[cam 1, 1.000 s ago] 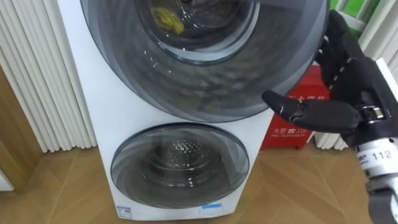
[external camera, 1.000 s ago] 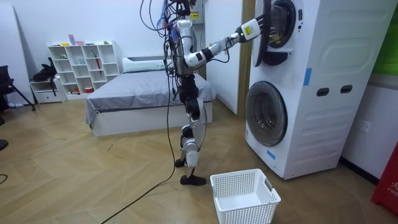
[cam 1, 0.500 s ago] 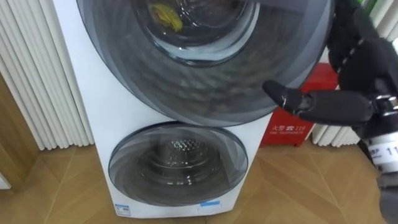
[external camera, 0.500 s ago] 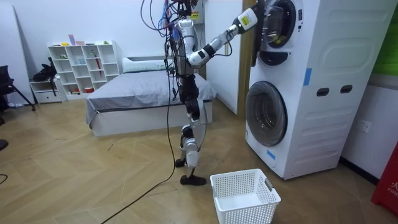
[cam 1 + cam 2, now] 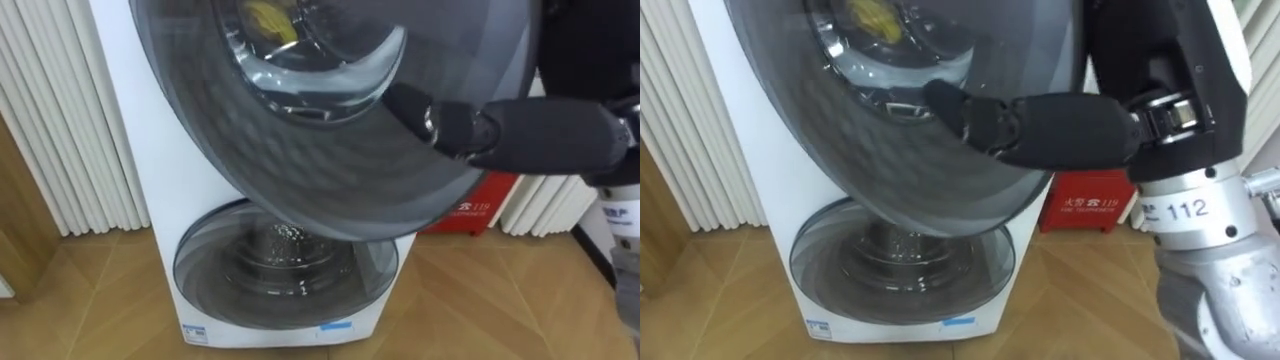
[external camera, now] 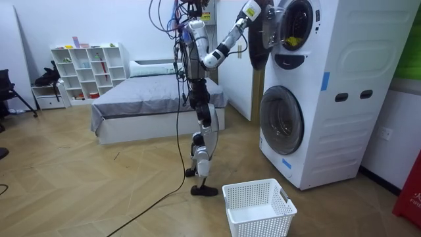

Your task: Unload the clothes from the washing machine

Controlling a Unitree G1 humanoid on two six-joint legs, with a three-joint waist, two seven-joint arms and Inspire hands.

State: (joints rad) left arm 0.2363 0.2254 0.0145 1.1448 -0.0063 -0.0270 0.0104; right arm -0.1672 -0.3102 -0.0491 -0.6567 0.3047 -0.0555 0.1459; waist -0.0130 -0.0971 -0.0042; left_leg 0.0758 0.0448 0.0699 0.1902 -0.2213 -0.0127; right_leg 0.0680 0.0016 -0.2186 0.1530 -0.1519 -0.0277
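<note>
Washer top door (image 5: 300, 170) ajar; R hand (image 5: 1060, 125) open at its rim, thumb in front.

upper door (image 5: 330, 160) ajar, blocks drum mouth (image 6: 294, 26) head-on, gap at door's right edge, r. hand (image 5: 1060, 125) there

Upper door (image 5: 330, 140) cut off at top edge; yellow cloth (image 5: 265, 18) in drum cropped too, shape unclear. Right robot hand (image 5: 550, 135) partly behind door.
</note>
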